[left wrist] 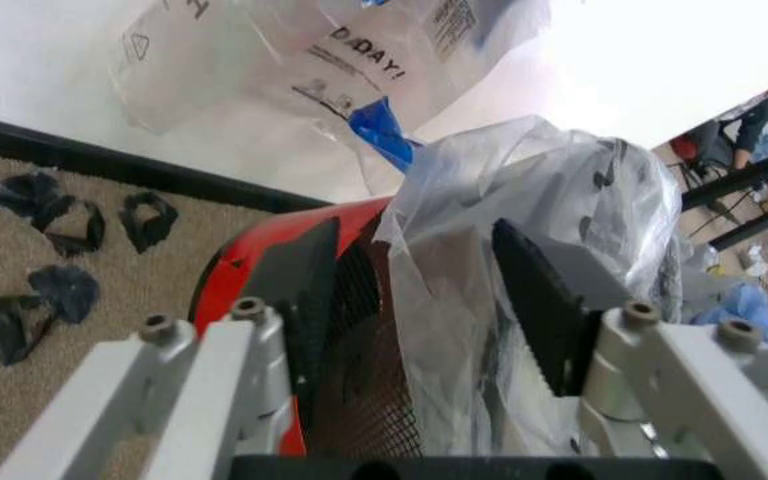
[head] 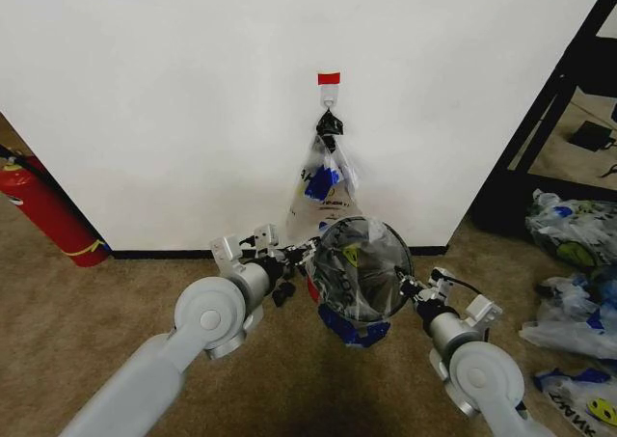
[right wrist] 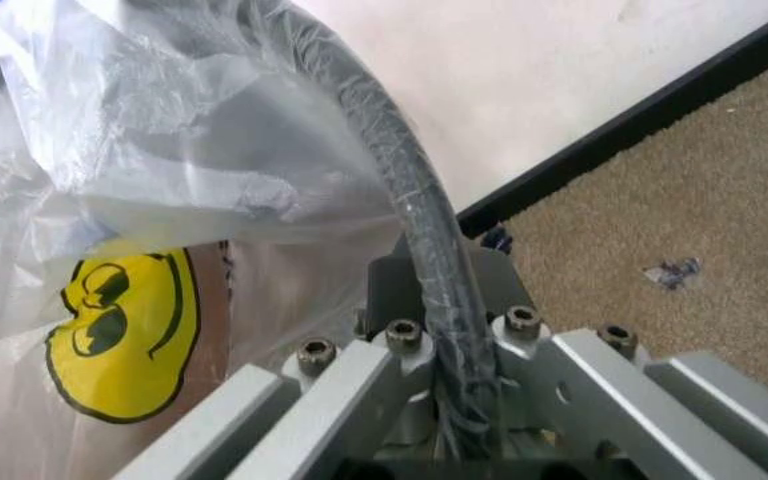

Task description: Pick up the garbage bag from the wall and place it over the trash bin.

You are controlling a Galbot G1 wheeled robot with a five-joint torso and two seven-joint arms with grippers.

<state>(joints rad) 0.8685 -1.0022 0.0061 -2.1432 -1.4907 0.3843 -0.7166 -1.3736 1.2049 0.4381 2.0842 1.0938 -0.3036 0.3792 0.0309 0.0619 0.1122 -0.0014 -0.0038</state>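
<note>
You have the garbage bag already draped over the trash bin, which stands on the floor at the wall between both arms. The left end effector is released, its jaws straddling the rim with film between them. The right end effector is clenched shut by the bag-covered rim at the opposite side. The bag looks thin and see-through, crumpled, with a yellow smiley.

garbage bag over trash bin, before wall
</note>
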